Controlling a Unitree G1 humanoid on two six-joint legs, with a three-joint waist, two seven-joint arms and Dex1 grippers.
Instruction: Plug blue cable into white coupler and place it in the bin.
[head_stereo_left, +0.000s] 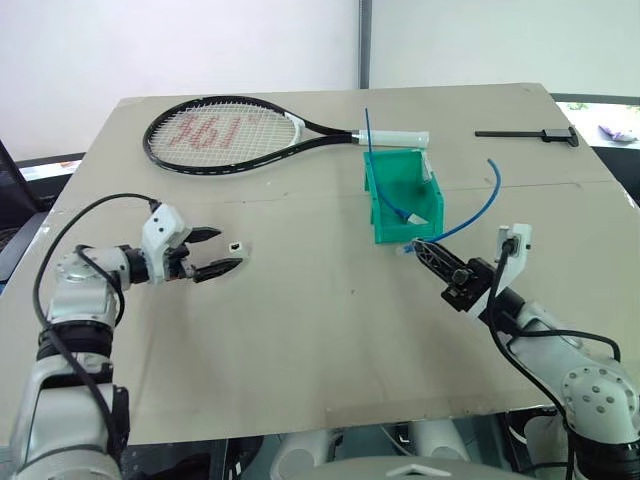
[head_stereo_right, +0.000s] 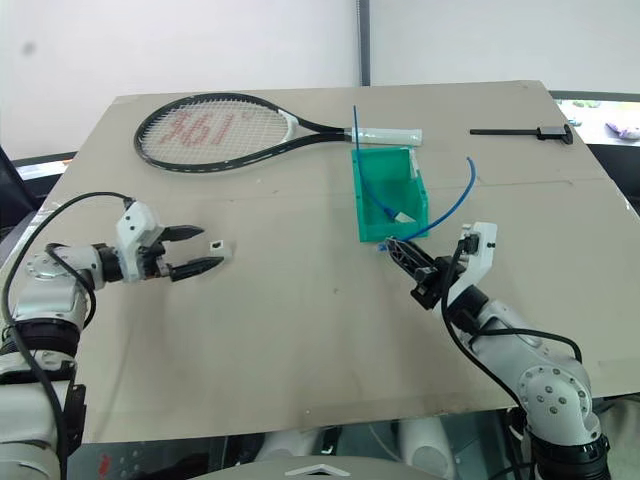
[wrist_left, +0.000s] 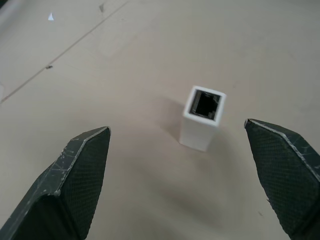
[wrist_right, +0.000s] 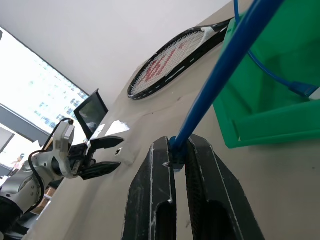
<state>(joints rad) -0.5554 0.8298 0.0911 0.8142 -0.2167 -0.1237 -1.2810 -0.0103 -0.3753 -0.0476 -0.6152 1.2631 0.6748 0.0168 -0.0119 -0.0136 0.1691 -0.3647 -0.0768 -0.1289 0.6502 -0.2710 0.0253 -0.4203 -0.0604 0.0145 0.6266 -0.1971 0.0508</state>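
Two grippers work over the table (head_stereo_left: 330, 340). The left gripper (head_stereo_left: 233, 253) has its two black fingers spread wide, and the white coupler (head_stereo_left: 236, 245) stands on the table just beyond the fingertips, left of the table's middle; the fingers do not touch it. In the left wrist view the white coupler (wrist_left: 202, 118) shows its dark socket opening between the two fingers (wrist_left: 80, 175), a little ahead of them.

The right gripper (head_stereo_left: 422, 250) is closed tight on the blue cable (head_stereo_left: 478, 212), close to the cable's end. From the grip the cable rises in a curve over the right half of the table.

The bin (head_stereo_left: 400, 195) sits just in front of the right gripper, toward the table's far edge. Another blue cable piece (head_stereo_left: 380, 170) lies inside it and sticks up above its rear wall.

Beyond the bin a tennis racket (head_stereo_left: 225, 132) lies along the far edge. One black tool (head_stereo_left: 527, 135) lies near the far right corner.
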